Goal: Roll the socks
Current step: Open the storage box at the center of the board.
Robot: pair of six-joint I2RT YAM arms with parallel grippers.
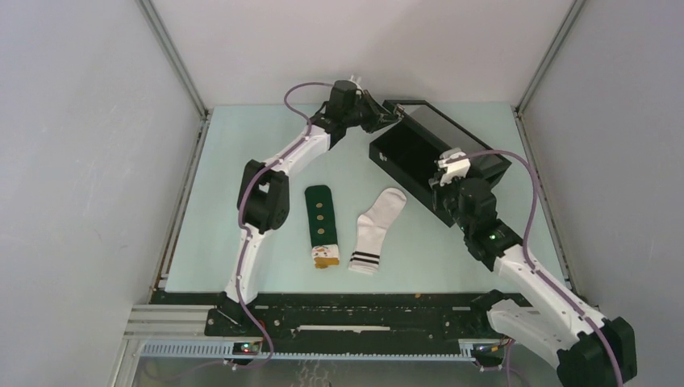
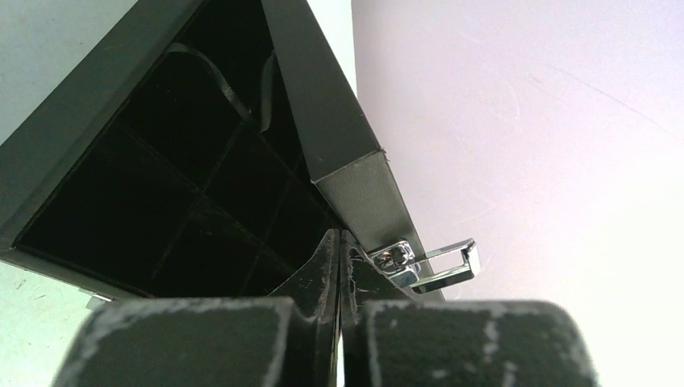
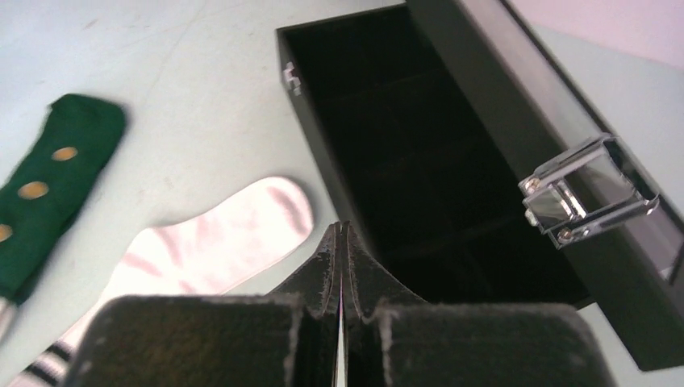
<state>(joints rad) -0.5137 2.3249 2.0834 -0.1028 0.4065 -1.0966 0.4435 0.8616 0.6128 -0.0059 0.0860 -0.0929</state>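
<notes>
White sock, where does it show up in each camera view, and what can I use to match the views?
Top external: the white sock lies mid-table, just right of the green sock in the picture.
Left wrist: not in it.
Right wrist: lower left, with the green sock at the left edge.
Shared landmark: the open black box, seen in all three views.
</notes>
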